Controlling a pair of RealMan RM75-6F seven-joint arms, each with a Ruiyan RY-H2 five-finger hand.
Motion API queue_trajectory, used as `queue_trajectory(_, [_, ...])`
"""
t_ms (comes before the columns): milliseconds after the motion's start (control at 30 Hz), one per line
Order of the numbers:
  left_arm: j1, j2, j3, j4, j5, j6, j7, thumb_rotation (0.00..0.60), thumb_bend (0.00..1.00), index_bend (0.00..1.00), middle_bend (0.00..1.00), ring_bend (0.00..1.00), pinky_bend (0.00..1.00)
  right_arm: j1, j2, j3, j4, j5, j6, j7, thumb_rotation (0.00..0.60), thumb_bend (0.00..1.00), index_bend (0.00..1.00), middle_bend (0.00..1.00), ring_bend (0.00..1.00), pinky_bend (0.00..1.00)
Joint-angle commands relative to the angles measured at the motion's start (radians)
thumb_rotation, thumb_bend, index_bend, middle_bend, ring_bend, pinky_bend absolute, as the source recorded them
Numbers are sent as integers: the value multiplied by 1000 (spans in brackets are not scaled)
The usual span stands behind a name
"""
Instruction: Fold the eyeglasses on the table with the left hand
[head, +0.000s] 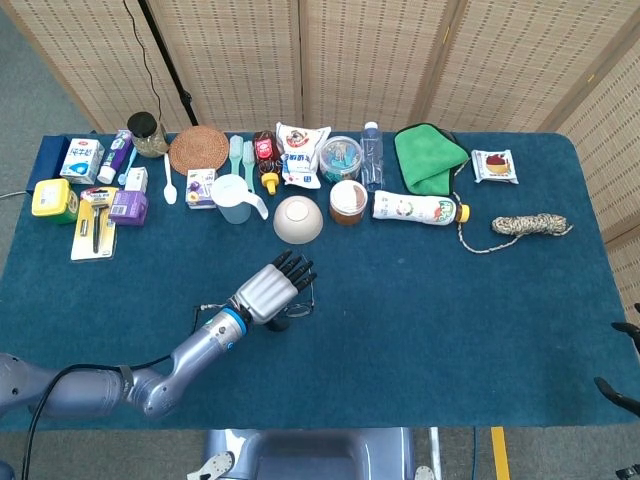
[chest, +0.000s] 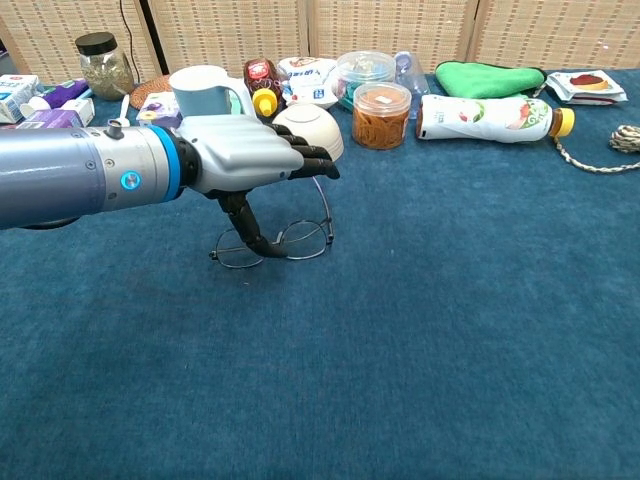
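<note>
Fingers (chest: 310, 160) of my left hand (chest: 245, 155) stretched out flat, side by side, hovering over the eyeglasses (chest: 285, 238); thumb angled down, its tip at the frame around the bridge. Can't tell from either view whether the thumb actually presses the frame. Nothing held.

Head view: left hand (head: 272, 292) covers most of the eyeglasses (head: 300, 306), only the right end of the frame and a bit of temple arm show past the fingertips.

Eyeglasses sit lenses-up-ish on the blue table (chest: 450, 330), in the middle-left area, between the near edge and the row of clutter along the far edge. One temple arm sticks out toward the far edge, unfolded, ending near the beige bowl (chest: 312, 125). Other temple arm folded in, partly behind my thumb.

Far-edge row, just beyond the eyeglasses: light blue measuring jug (chest: 205, 95), beige bowl upside down, plastic jar with orange contents (chest: 380, 113), white bottle with yellow cap (chest: 490, 117) lying on its side, green cloth (chest: 490, 78).

Right hand (head: 625, 375): only dark bits at the table's right near corner in head view, pose unreadable.
</note>
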Motion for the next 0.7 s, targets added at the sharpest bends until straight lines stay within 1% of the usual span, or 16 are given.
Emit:
queue_trajectory(33, [-22,-28,-3,37,-16,-22,13,326,199,67,0,0,0,-3,2,0,1,4,2,1,600,0,278,100,144,306])
queue_trajectory(267, [-56,-78,-1,106,-53,-51,28,327,199,112,0,0,0,-7,6,2,0,13,2,1,600,0,278,100,144,308])
queue_trajectory(467, [-74,-98,4,141,-74,-66,35,328,199,140,0,0,0,-8,6,3,-2,17,-1,-2,600,0,279,100,144,309])
queue_trajectory(700, [-91,-113,6,158,-97,-69,35,326,199,263,0,0,0,-14,9,3,-10,21,5,-9,600,0,280,101,144,309])
